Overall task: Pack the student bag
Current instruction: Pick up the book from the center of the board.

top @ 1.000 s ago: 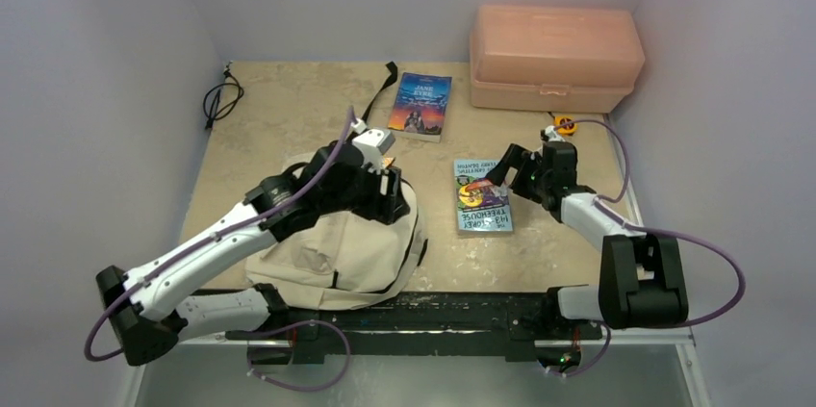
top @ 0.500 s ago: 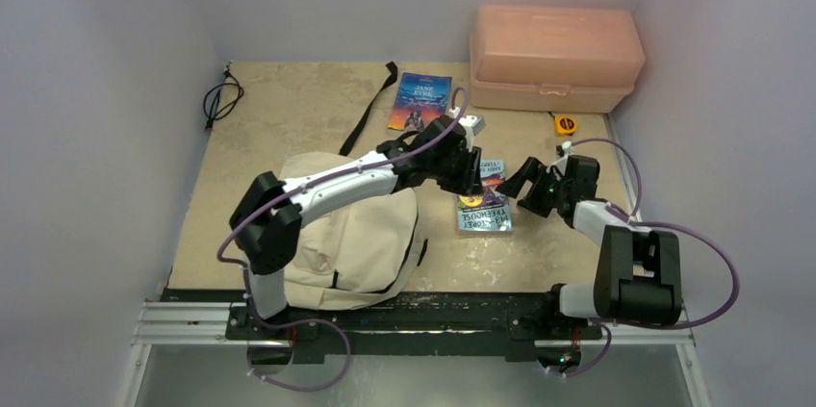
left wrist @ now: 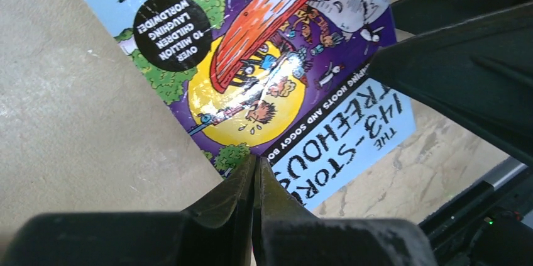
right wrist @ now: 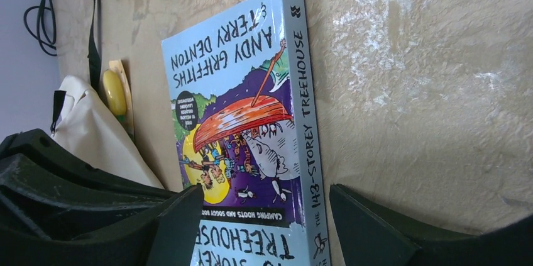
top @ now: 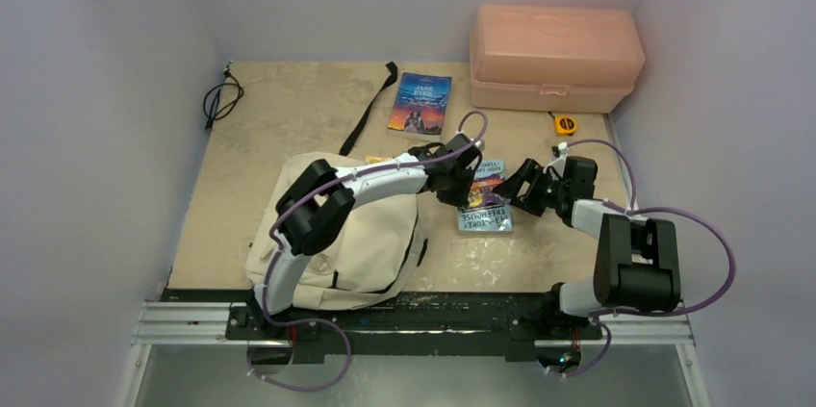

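"Where's the student bag (top: 337, 243)?"

"Lower left of centre in the overhead view, slumped on the tabletop (top: 289, 118). A black strap (top: 370, 111) runs from it toward the upper middle."

"And the left end effector (top: 462, 188)?"

"Mid-frame, over the Treehouse book (top: 486, 219). Its wrist view shows the fingers (left wrist: 220, 203) pressed together with nothing between them, tips at the cover's edge."

"The right end effector (top: 510, 193)?"

"Just right of that book, spread wide. In its own view the book's spine lies between its two fingers."

"Anything else?"

"A second book (top: 420, 102) at upper centre and a salmon-pink box (top: 553, 56) at upper right."
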Motion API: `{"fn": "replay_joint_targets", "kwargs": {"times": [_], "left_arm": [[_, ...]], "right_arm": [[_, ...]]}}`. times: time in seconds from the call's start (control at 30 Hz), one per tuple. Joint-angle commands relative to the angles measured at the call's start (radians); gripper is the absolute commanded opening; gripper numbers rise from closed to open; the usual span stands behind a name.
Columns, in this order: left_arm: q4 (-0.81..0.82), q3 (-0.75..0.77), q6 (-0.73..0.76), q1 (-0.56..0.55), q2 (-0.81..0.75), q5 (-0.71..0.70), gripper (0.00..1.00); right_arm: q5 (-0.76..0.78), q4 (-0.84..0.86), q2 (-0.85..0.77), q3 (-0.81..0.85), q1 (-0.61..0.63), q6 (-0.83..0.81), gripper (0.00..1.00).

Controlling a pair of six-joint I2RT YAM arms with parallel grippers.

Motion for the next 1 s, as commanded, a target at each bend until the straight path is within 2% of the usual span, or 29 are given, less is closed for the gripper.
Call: {"fn": "replay_joint_targets", "kwargs": {"times": [0.0,0.2,0.33,0.5,0.63,0.97], "left_arm": [[-0.024,-0.021,-0.029,-0.002,0.006,-0.070,0.00],[-0.031,-0.045,-0.067,-0.003,0.039,-0.067,0.00],[-0.013,-0.065,-0.097,-0.003,0.055,-0.070,0.00],[0.070,-0.119,-0.129,-0.006,0.051,-0.051,0.00],[0.100,-0.126,-0.124,-0.008,0.048,-0.038,0.00],[0.172,-0.182,-0.126,-0.012,0.053,0.024,0.00]], "right_arm": [[0.004,-0.013,0.022,-0.006,0.002,-0.021,0.78],[-0.055,0.016,0.046,-0.010,0.012,-0.011,0.77],[-0.156,0.092,0.056,-0.035,0.050,0.036,0.74],[-0.233,0.162,-0.005,-0.082,0.075,0.095,0.66],[-0.286,0.222,-0.065,-0.109,0.078,0.149,0.65],[-0.282,0.442,-0.042,-0.150,0.127,0.279,0.45]]}}
